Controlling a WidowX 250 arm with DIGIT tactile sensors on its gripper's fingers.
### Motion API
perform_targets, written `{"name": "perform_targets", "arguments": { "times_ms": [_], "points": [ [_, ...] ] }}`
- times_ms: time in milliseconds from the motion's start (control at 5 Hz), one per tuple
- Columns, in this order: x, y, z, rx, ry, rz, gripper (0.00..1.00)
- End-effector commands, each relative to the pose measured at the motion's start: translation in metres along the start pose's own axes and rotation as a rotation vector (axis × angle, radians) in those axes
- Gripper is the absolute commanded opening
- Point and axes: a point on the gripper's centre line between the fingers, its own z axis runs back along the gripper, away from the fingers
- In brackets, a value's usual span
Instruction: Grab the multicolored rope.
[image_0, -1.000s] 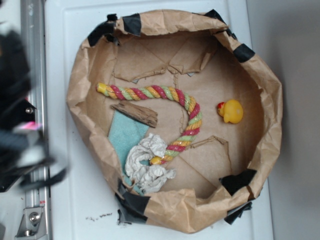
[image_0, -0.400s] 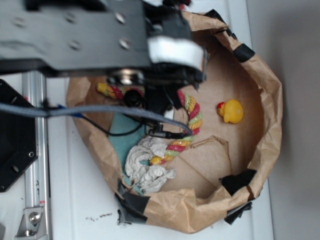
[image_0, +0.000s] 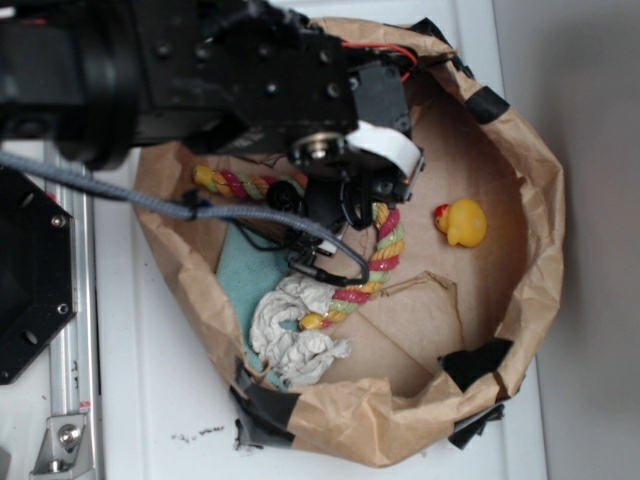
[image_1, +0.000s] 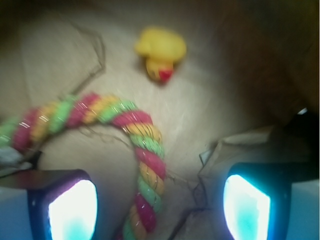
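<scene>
Inside a taped brown paper basin (image_0: 540, 190) on a white table (image_0: 130, 400), the wide-open gripper (image_1: 160, 205) straddles the multicolored rope (image_1: 145, 165), rubber duck (image_1: 161, 50) beyond.

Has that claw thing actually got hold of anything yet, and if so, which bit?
No, nothing is held. The gripper is open, its two fingers on either side of the multicolored rope near its bend, not touching it.

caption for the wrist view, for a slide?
Open end effector straddling the bend of the multicolored rope, rubber duck beyond on the brown paper liner.
</scene>
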Motion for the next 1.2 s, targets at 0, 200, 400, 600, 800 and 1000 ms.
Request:
{"name": "perform_targets", "arguments": {
  "times_ms": [0,200,400,600,800,1000],
  "points": [
    [0.017,0.006,-0.04,-0.044,-0.048,-0.023,1.0],
    [0.019,0.009,-0.052,-0.051,0.038,0.071,0.22],
    [0.016,0.009,-0.047,-0.017,0.075,0.121,0.0],
    [0.015,0.011,-0.045,-0.002,0.089,0.137,0.0],
    [0.014,0.016,-0.035,0.034,0.09,0.17,0.0],
    [0.013,0.022,-0.006,0.104,0.037,0.238,0.0]
  ]
}}
